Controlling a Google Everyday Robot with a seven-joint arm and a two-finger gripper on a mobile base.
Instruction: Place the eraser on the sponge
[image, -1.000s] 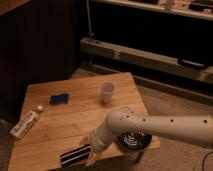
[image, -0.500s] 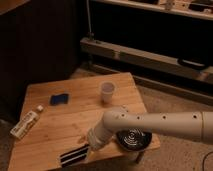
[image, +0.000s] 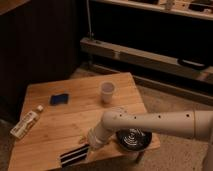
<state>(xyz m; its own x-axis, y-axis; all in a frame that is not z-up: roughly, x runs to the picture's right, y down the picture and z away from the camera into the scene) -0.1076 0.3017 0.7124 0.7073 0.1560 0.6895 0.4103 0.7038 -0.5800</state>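
Wooden table (image: 65, 125): one, everything rests on it.
White tube (image: 26, 124): one, lying at the far left edge.
Blue sponge (image: 60, 98): one, flat, left rear, well apart from the eraser.
Striped eraser (image: 74, 156): one, flat at the near edge.
Gripper (image: 91, 143): one, fingers spread wide, at the eraser's right end.
White cup (image: 107, 91): one, upright.
Black bowl (image: 133, 141): one, near right corner.

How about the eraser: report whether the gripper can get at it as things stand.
Probably yes. The open gripper sits right at the end of the eraser, which lies flat near the front edge of the table. Nothing stands between them; the bowl lies off to the side.
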